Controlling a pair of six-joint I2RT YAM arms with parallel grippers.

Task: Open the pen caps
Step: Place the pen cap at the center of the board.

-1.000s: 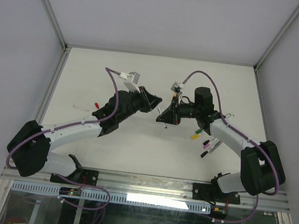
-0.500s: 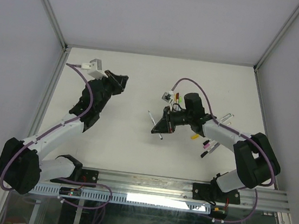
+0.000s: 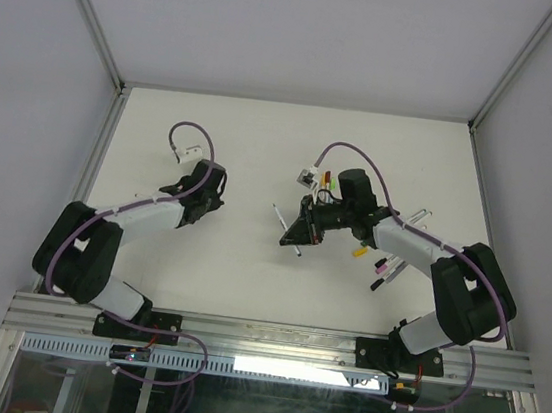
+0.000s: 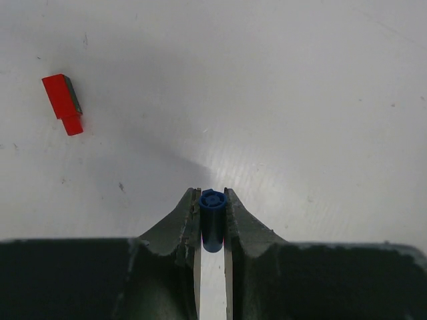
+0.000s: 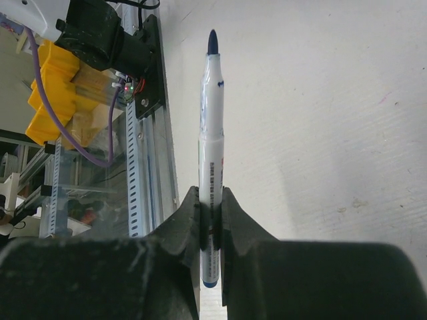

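Left fingers, blue cap, farther left

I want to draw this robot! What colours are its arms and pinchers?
The left arm and right arm are white tubes with chunky black joints. A purple cable loops along each one. The left gripper and right gripper have two dark grey, tapering fingers each.

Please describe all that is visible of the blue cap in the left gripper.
The blue cap is a small, dark blue, plastic-looking cylinder. Its round end shows an inner ring and points away from the wrist. The fingers of the left gripper clamp its two sides. Behind it lies the white table.
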